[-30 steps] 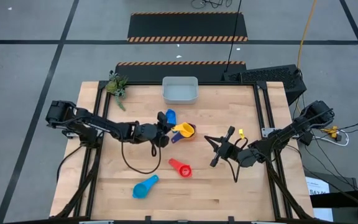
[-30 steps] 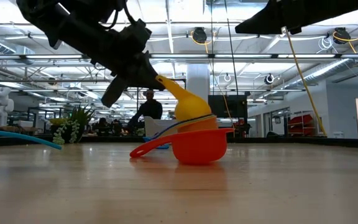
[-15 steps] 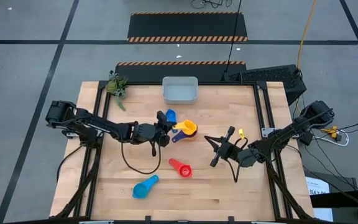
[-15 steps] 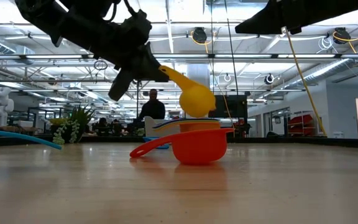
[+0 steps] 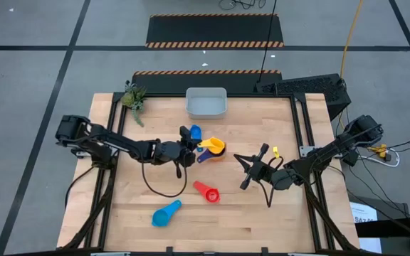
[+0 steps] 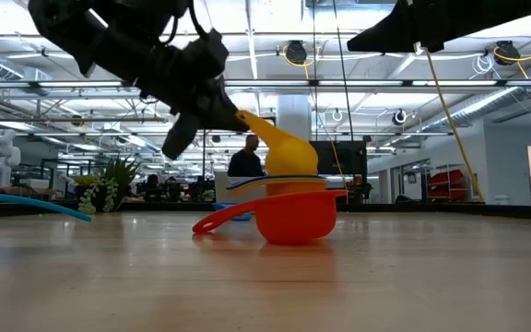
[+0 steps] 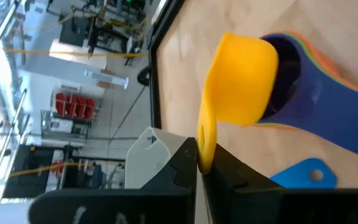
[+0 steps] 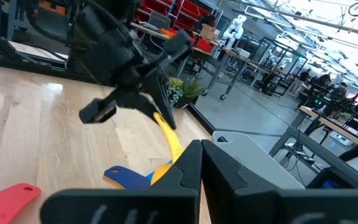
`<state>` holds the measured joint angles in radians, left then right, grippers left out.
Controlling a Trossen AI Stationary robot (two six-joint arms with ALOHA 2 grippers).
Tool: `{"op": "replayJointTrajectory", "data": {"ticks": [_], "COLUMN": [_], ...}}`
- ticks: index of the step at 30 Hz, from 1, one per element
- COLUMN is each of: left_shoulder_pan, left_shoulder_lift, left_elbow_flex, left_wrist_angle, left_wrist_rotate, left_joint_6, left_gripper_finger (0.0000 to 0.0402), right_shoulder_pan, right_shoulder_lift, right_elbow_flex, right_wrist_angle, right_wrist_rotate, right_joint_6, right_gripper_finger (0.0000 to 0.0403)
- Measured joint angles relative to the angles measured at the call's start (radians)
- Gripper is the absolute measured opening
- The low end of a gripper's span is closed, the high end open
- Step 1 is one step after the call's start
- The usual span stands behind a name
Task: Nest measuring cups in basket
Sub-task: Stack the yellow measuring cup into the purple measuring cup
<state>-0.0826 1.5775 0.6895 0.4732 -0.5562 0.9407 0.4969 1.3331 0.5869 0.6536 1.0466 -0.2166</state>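
At the table's [image 5: 262, 220] centre, the left tool [image 5: 189, 147] is clenched on the yellow measuring cup's [image 6: 289, 153] handle, its bowl sitting in the nested stack [image 5: 214, 148]. The basket [image 5: 206, 103] lies at twelve o'clock of the stack. The right tool [image 5: 251, 169], fingers shut, hovers at four o'clock.

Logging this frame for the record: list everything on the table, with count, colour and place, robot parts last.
Basket: one, pale grey-white, far edge, centre.
Plant: one, green, far left corner.
Yellow cup: one, held by its handle over the stack.
Stack of cups: navy and orange showing, mid-table.
Blue cup: one, beside the stack.
Red cup: one, near centre.
Light blue cup: one, near left.
Left gripper: shut on the yellow cup.
Right gripper: shut, right of centre.
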Motion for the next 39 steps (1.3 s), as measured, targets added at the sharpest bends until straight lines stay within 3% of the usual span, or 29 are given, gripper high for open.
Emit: {"op": "replayJointTrajectory", "data": {"ticks": [7,18,31,39], "left_shoulder_pan": [-0.011,-0.023,-0.028,-0.052], "left_shoulder_lift": [0.079,0.087,0.087,0.063], "left_elbow_flex": [0.0,0.0,0.0,-0.001], "left_wrist_angle": [0.115,0.048,0.018,-0.071], "left_wrist_rotate": [-0.044,-0.048,-0.048,-0.019], "left_joint_6": [0.009,0.028,-0.091,-0.296], "left_gripper_finger": [0.0023,0.0034,0.0187,0.0241], "right_shoulder_pan": [0.0,0.0,0.0,0.0], "right_shoulder_lift": [0.0,0.0,0.0,0.0], "right_elbow_flex": [0.0,0.0,0.0,0.0], "right_wrist_angle": [0.0,0.0,-0.001,-0.015], "right_wrist_rotate": [0.0,0.0,-0.001,-0.001], "right_joint_6": [0.013,0.009,-0.005,-0.004], "right_gripper_finger": [0.0,0.0,0.0,0.0]}}
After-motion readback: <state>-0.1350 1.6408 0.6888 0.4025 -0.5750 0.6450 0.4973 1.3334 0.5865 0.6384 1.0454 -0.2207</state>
